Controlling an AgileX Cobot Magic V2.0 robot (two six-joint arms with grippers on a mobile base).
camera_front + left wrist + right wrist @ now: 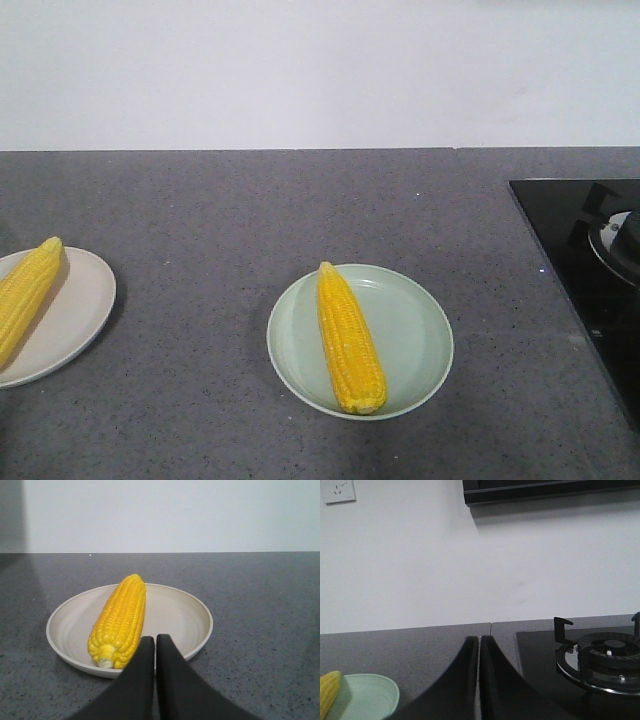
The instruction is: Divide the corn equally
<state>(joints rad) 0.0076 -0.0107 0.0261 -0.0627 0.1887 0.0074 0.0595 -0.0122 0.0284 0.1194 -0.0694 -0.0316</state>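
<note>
I see two cobs of corn, each lying alone on its own plate. One corn cob (349,338) rests lengthwise on a pale green plate (420,330) near the middle of the grey table (250,210), towards its front edge, pointed tip aimed at the back wall. The other corn cob (24,295) lies on a cream plate (75,320) at the table's left edge, partly cut off in the front view; my left wrist view shows it whole (119,621), lying left of centre in that cream plate (195,617).

My left tool (154,645) sits just in front of the cream plate's near rim, its two dark fingers pressed together and holding nothing. My right tool (479,642) is likewise closed and empty, low over the table between the green plate (370,695) and the black stovetop (570,250) at the right edge, where a gas burner (600,662) stands.

As far as I can see, the split looks even: one cob per plate. No further cobs show in any view, so I cannot tell whether more remain to be placed.
</note>
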